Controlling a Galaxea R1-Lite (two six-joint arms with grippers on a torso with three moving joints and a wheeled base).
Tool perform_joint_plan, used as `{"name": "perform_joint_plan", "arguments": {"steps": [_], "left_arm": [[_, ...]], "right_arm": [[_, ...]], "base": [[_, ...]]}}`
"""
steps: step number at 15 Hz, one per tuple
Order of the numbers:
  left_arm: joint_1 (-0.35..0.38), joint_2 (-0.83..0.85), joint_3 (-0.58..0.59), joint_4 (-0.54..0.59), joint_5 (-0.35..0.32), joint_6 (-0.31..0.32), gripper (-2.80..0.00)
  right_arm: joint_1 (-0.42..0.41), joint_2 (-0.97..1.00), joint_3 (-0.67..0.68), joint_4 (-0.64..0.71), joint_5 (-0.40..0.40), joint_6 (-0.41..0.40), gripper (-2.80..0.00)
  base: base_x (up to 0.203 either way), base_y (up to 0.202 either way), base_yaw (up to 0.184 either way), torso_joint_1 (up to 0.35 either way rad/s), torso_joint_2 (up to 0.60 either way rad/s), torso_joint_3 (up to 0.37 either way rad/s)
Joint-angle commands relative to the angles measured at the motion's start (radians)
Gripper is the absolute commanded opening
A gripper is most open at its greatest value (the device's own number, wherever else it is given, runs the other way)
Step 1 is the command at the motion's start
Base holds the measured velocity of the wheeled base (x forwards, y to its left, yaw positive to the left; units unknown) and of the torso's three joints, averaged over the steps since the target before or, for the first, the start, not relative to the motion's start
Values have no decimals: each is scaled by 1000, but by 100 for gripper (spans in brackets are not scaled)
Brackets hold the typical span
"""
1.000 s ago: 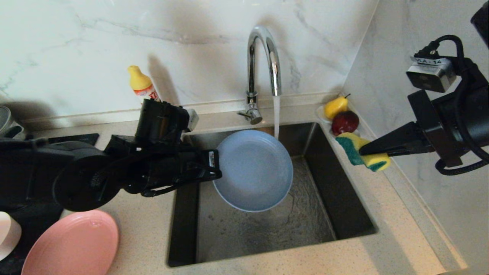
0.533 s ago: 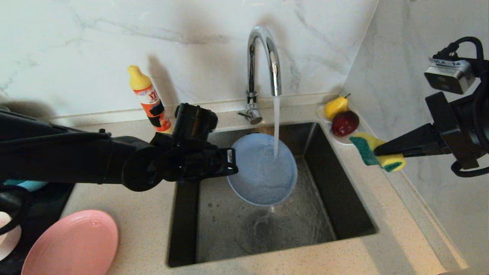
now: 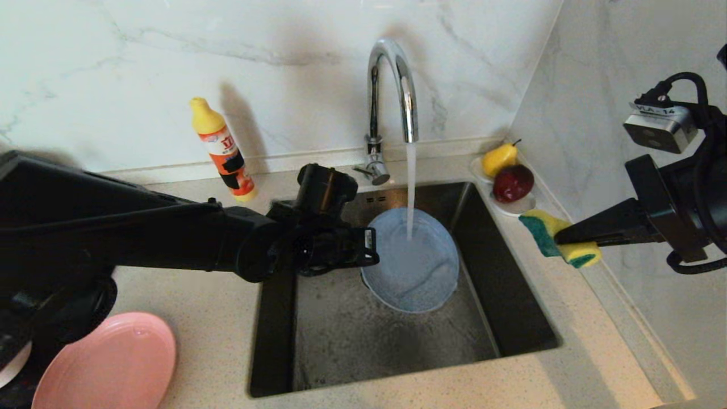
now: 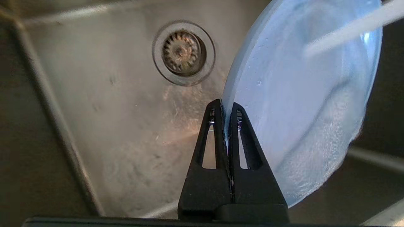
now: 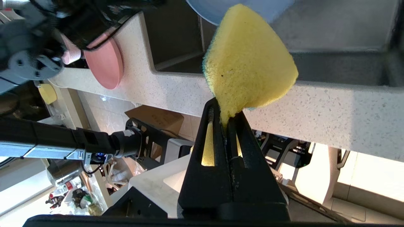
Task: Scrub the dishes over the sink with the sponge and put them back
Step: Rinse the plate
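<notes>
Rinse under way at the sink (image 3: 511, 318): the left gripper (image 3: 372, 250), fingers (image 4: 212, 126) pinched tight on the rim of the blue plate (image 3: 412, 261), holds it tilted over the basin with the tap (image 3: 392, 85) stream striking its upper face and water sheeting down toward the lower edge; the right gripper (image 3: 559, 238), fingers clamped on one end of the sponge (image 3: 559, 238), hangs above the bench's (image 3: 216, 335) right strip, just beside the sink's right rim and near the fruit dish (image 3: 514, 205). Doing this step well looks to be a matter of keeping the plate's face under the stream and its low edge inside the basin so the runoff falls toward the drain (image 4: 183, 52), while the thin rim grip, wet now, should not be loaded by a hard push; the sponge would best meet the face opposite the held rim with light strokes. Room is fair: the basin below the plate is open, but the tap spout stands close above its top edge, the far wall of the sink is near behind it, and the sponge's path inward passes the fruit dish. The pink plate (image 3: 108, 363) waits on the bench at front left, the soap bottle (image 3: 224, 150) at the back wall
</notes>
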State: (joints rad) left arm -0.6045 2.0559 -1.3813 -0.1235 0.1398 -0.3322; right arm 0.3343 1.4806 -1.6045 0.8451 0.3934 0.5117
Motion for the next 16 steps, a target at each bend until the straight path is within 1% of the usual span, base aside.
{"name": "perform_joint_plan", "arguments": {"steps": [1,3,5,8,11,12,13,14,16], "left_arm": [[-23,27,-1,-2,1,-2,-280],[-25,21,8,-1,5,-1,-280],[-10,11,12,-1,44,-1,-280],[45,-46,49,2,64,-1,-280],[106,-157,115,3,73,6,-280],[121,-188,139,3,89,17,-280],[134,-217,164,1,135,41,-280],[150,-239,184,-4,196,71,-280],[178,-281,205,-10,266,109,-280]], "right_arm": [[2,7,6,2,3,4,-280],[2,14,12,-6,10,4,-280],[3,19,14,-6,16,2,-280],[3,26,17,-6,16,4,-280],[8,46,29,-6,18,3,-280],[8,55,31,-5,18,4,-280],[9,65,31,-5,19,5,-280],[9,68,32,-4,19,5,-280],[11,70,44,-6,19,5,-280]], "base": [[0,0,0,0,0,0],[0,0,0,0,0,0],[0,0,0,0,0,0],[0,0,0,0,0,0],[0,0,0,0,0,0],[0,0,0,0,0,0],[0,0,0,0,0,0],[0,0,0,0,0,0],[0,0,0,0,0,0]]}}
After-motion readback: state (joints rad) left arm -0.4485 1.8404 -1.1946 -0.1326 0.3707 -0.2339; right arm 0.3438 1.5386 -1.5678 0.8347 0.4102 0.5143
